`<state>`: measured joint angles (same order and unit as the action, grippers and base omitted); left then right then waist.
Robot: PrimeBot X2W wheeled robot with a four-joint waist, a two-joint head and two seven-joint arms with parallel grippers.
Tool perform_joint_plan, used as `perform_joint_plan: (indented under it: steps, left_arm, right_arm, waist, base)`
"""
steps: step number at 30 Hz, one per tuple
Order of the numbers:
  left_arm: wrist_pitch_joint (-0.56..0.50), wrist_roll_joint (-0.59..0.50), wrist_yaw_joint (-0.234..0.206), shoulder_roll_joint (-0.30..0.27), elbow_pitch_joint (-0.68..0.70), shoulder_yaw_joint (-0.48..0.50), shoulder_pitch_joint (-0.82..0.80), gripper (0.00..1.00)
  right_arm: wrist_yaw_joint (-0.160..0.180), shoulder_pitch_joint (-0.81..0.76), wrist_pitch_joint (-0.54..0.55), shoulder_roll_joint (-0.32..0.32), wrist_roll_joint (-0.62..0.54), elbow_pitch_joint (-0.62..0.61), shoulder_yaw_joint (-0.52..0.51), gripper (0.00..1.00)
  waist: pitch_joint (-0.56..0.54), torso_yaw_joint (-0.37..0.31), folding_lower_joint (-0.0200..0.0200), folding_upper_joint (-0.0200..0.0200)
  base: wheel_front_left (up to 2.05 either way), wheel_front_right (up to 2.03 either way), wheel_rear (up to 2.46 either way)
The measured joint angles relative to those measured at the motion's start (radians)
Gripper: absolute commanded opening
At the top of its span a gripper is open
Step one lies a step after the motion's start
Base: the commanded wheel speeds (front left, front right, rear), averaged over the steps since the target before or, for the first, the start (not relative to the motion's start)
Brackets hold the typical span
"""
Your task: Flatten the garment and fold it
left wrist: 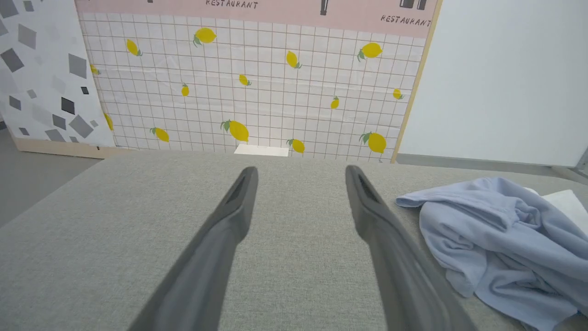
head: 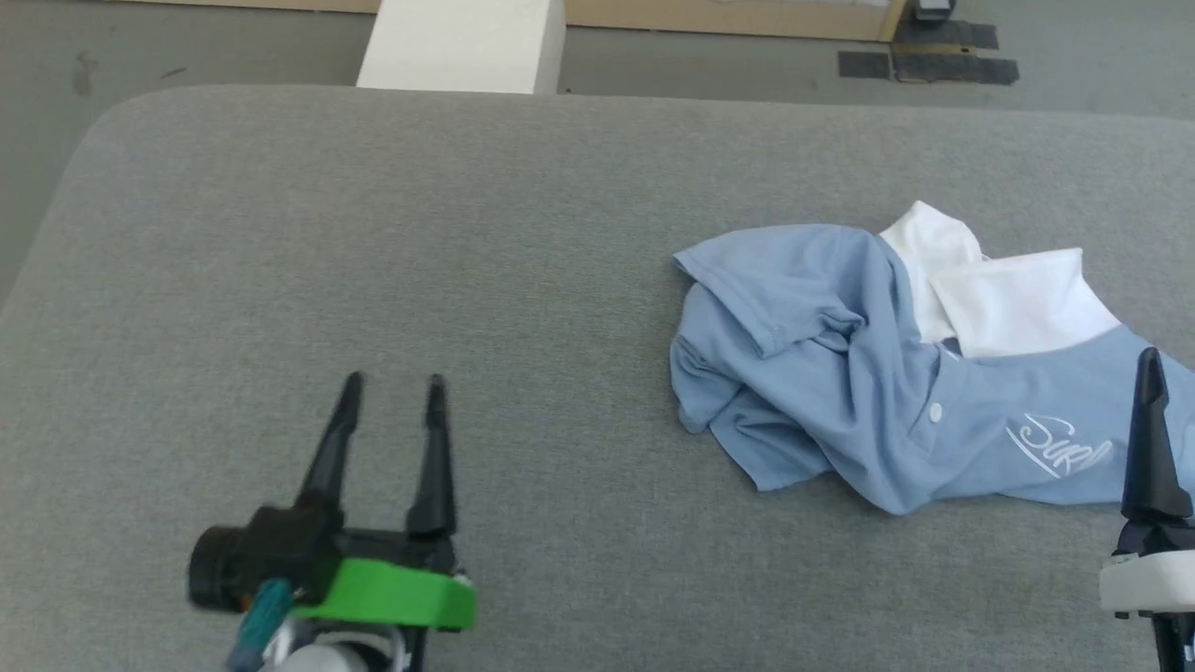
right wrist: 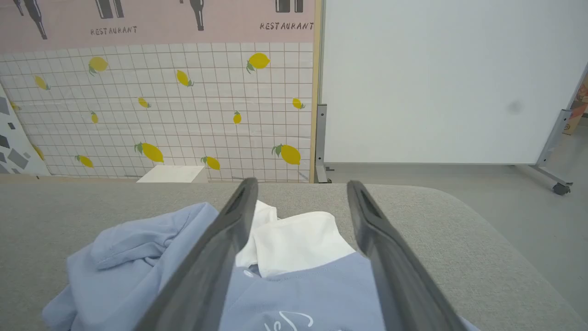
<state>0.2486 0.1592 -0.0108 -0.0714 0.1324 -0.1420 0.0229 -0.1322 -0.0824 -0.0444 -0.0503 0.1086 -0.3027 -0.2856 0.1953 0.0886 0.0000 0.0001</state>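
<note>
The garment point(head: 840, 373) lies crumpled on the right side of the grey padded table point(head: 420, 233). It is light blue, its white collar point(head: 1008, 299) is turned up, and a button and a white cursive logo point(head: 1060, 443) face up. My left gripper point(head: 394, 381) is open over bare table at the lower left, well apart from the garment point(left wrist: 505, 239). My right gripper point(right wrist: 302, 182) is open above the garment point(right wrist: 138, 257), its fingers high up and to the right of the collar point(right wrist: 294, 243) with nothing gripped. One right finger point(head: 1151, 439) shows at the right edge of the head view.
A white block point(head: 462, 42) stands just beyond the table's far edge, and black tape point(head: 934, 61) is stuck to the floor. A lemon-patterned panel point(left wrist: 257, 82) and a wheeled whiteboard point(right wrist: 436, 82) stand behind. The table's left half is bare.
</note>
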Motion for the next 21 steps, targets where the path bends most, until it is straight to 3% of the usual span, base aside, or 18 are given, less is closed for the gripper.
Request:
perform_joint_plan:
  steps: [6,9,15,21]
  left_arm:
    - [-0.157,0.0,0.08,-0.008,-0.082,-0.098,-0.163,1.0]
    - [-0.323,0.009,0.115,-0.01,-0.174,-0.184,-0.277,1.0]
    - [-0.546,0.092,0.133,0.005,-0.31,-0.311,-0.447,1.0]
    - [-0.614,0.132,0.134,0.01,-0.405,-0.366,-0.523,1.0]
  right_arm:
    - [0.0,0.014,0.009,0.0,-0.001,-0.012,-0.017,1.0]
    - [0.0,0.027,0.016,0.0,0.0,-0.024,-0.024,1.0]
    - [0.0,0.049,0.028,0.0,0.002,-0.039,-0.013,1.0]
    - [0.0,0.064,0.028,0.0,0.016,-0.037,-0.004,1.0]
  waist:
    - [0.024,-0.016,0.0,0.0]
    - [0.045,-0.018,0.0,-0.0001]
    - [0.096,-0.025,0.0,0.0]
    - [0.146,-0.047,0.0,0.0]
  base:
    - [0.0,0.0,0.0]
    - [0.0,0.0,0.0]
    - [0.0,0.0,0.0]
    - [0.0,0.0,0.0]
